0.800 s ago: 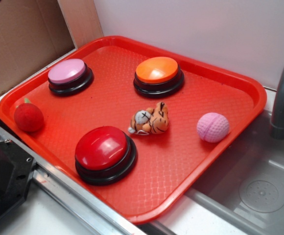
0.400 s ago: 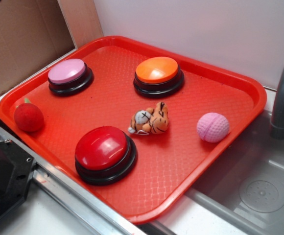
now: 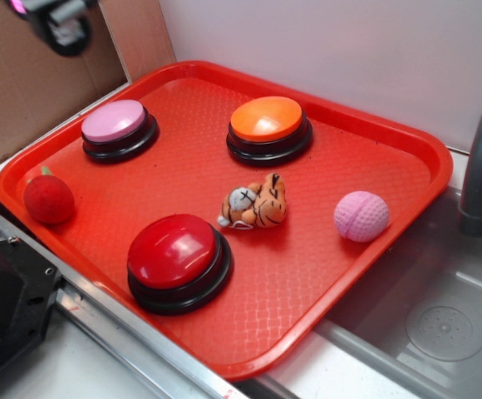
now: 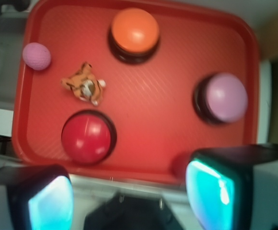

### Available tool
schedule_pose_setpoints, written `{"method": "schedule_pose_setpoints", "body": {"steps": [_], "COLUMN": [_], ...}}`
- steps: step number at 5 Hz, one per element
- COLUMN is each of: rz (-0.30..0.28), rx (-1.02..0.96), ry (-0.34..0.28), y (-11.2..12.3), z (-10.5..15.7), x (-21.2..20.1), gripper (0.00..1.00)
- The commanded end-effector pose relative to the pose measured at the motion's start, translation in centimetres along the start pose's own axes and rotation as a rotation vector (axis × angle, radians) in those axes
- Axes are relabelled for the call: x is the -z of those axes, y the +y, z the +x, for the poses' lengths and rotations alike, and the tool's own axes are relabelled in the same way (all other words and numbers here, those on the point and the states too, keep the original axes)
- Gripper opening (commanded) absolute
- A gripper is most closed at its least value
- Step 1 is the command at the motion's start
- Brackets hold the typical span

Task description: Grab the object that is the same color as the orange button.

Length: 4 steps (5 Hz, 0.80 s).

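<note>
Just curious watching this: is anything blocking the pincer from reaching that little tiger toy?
The pincer hangs high above the tray's left edge. The tiger lies uncovered mid-tray; the red button sits nearest but apart.

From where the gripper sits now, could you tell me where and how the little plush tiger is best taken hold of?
I would grip the plush tiger across its striped orange body, coming straight down from above. It lies flat on its side on the red tray, clear of the orange button and the other things, so open fingers likely fit either side of its narrow middle.
</note>
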<state>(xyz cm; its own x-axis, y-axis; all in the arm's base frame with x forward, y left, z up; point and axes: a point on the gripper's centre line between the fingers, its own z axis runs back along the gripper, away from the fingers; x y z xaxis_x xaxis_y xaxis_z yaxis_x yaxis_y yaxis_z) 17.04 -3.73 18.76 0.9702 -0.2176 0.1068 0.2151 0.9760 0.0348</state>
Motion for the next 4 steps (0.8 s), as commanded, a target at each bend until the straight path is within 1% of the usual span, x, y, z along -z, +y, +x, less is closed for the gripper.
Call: {"method": "schedule_pose_setpoints", "body": {"steps": [1, 2, 3, 4], "rz": [-0.025, -0.001, -0.004, -0.041], "rx": [0.330, 0.377, 0.403, 0.455], "ry": [-0.131, -0.151, -0.116, -0.098], "y": [-1.8, -3.0, -4.0, -4.8], "z": [5.0, 6.0, 6.5, 7.0], "x": [5.9, 8.9, 11.7, 14.6], "gripper": [1.00, 1.00, 1.00, 1.00]}}
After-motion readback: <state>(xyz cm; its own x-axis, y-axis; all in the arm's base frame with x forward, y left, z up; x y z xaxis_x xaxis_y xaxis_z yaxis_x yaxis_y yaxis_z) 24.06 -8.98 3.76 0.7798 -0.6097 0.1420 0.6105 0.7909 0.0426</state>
